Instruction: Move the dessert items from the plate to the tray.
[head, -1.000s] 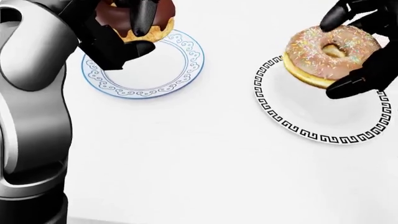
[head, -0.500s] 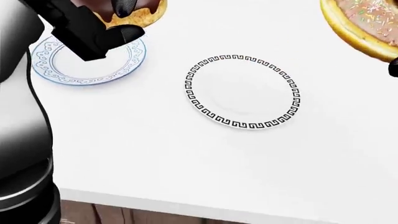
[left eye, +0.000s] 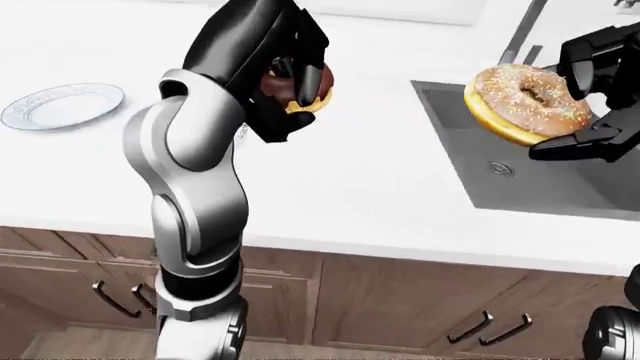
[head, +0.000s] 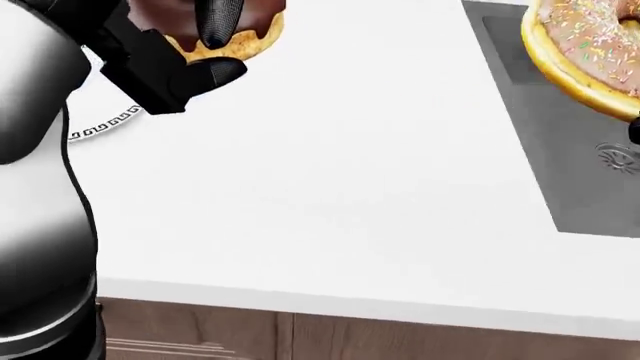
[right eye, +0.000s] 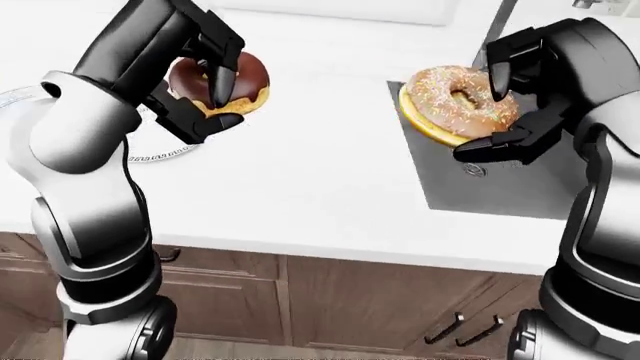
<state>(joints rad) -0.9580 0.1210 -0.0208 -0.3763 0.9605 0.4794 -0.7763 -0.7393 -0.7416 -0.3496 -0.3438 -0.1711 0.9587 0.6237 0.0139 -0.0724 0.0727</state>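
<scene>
The black fingers of the left hand are closed round a chocolate-glazed donut, one finger laid down across the dark icing and another tucked beneath the pale underside. The donut is held clear above the white counter, its glazed face turned upward at a slant, so that its flat plane is tilted rather than level. The grey left arm rises from the bottom of the right-eye view and bends over at the elbow.

The fingers of the right hand are closed on a pink-frosted sprinkled donut: one is pressed on the upper rim, another cupped under the lower yellow edge. This donut is held nearly on edge, its sprinkled face and hole turned up and toward the camera, its broad plane slanting from upper left to lower right. It is held above the left side of a grey sink sunk into the counter, with the drain seen below it.

A plate with a black key-pattern rim is partly hidden behind the left arm. In the left-eye view a second plate lies far left on the counter. Wooden cabinet fronts with dark handles are seen below the counter's edge
</scene>
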